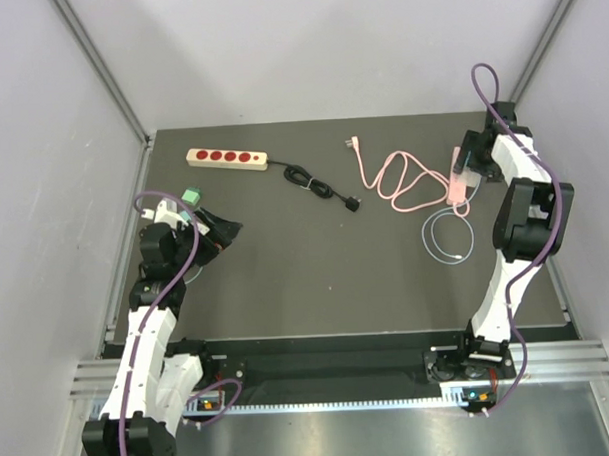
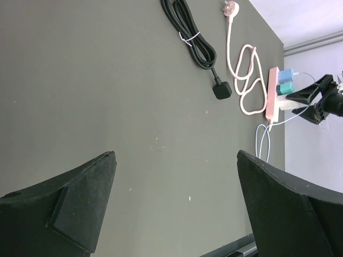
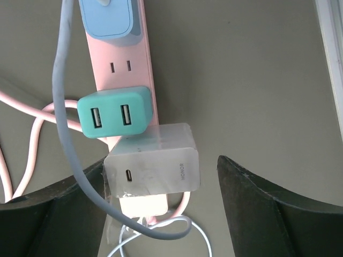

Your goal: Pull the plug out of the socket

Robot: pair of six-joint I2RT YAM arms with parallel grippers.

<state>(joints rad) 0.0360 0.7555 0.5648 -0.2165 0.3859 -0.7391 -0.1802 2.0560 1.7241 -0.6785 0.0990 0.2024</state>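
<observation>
Top view: the right pincer (image 1: 467, 178) hangs over the pink power strip (image 1: 454, 188) at the far right of the dark surface (image 1: 316, 278), with grey walls (image 1: 308, 48) around.

Left wrist view: the left pincer (image 2: 176, 160) is spread wide, likely kept out of the way.

Right wrist view: its fingers (image 3: 268, 203) straddle the white charger (image 3: 153, 158), the plug to pull. It sits in the strip beside a teal adapter (image 3: 114, 112). The pincer is spread, seemingly not yet pinching.
</observation>
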